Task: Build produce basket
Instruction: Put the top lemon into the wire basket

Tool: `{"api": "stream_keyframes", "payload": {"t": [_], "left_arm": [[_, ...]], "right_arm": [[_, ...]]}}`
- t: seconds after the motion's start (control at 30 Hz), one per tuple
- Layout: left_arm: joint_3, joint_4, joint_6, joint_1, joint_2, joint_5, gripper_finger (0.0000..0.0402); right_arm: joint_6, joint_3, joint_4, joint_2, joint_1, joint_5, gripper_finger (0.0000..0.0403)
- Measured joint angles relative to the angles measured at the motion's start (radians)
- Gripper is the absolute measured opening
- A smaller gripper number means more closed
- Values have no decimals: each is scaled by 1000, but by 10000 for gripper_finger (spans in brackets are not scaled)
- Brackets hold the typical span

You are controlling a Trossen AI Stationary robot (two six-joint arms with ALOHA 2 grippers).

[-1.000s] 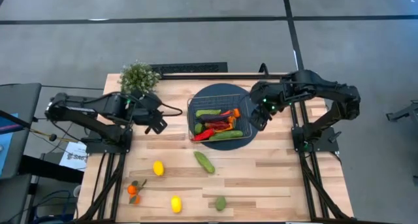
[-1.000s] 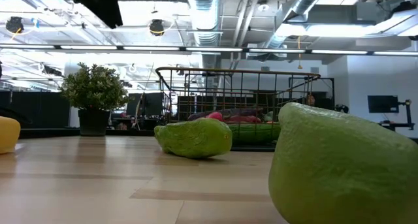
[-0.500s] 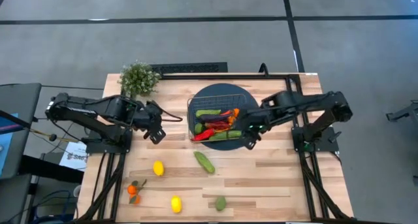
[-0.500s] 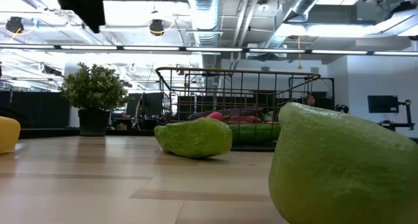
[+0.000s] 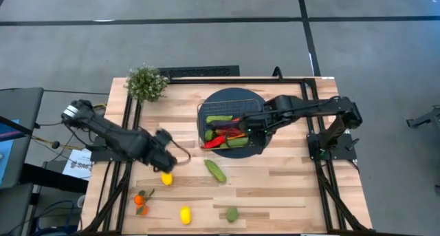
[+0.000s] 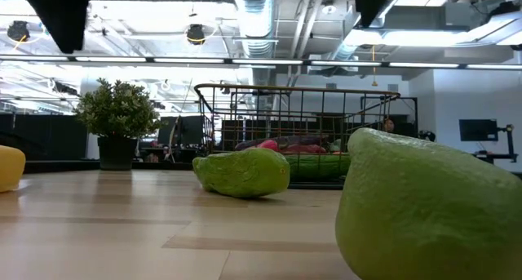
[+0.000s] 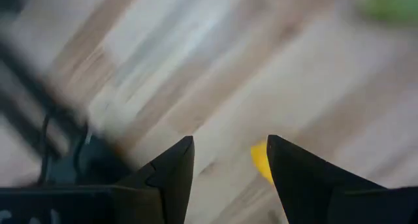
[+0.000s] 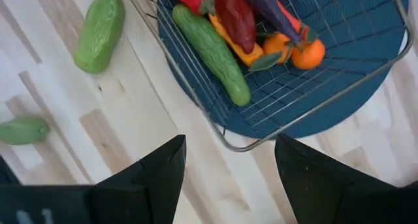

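Note:
The wire basket [image 5: 227,124] stands on a round blue mat [image 5: 256,102] and holds a cucumber [image 8: 212,54], red peppers, a carrot, an eggplant and small oranges [image 8: 307,53]. Another cucumber [image 5: 215,170] lies on the table just near of the basket. A yellow lemon [image 5: 166,177] lies left of it. My left gripper [image 5: 165,160] is moving down toward that lemon [image 7: 261,160], part open, touching nothing. My right gripper [image 5: 251,130] hangs open over the basket's near right rim [image 8: 248,142] with nothing between its fingers.
A leafy potted plant [image 5: 146,82] stands at the far left corner. Near the front edge lie small oranges [image 5: 141,201], a second lemon [image 5: 185,214] and a green lime [image 5: 232,214]. Bare wood lies right of the basket and at the near right.
My left gripper has swung toward the table's near edge and down, nearing the lemon, with its wrist turning. My right gripper has come down and toward the table's left, from beside the basket's right side to over its near right rim. Neither gripper's gap has changed.

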State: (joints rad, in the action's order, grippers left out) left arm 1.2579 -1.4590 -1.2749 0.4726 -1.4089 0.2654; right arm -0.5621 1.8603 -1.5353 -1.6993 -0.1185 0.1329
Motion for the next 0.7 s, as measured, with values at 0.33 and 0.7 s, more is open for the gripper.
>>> {"api": "stream_keyframes", "payload": {"t": [0.33, 0.7], "left_arm": [[0, 108, 57, 17, -66, -148, 180], [0, 48, -379, 136, -66, -53, 180]], "right_arm": [[-4, 1, 34, 43, -5, 0, 255], [-156, 1, 62, 44, -8, 90, 255]]}}
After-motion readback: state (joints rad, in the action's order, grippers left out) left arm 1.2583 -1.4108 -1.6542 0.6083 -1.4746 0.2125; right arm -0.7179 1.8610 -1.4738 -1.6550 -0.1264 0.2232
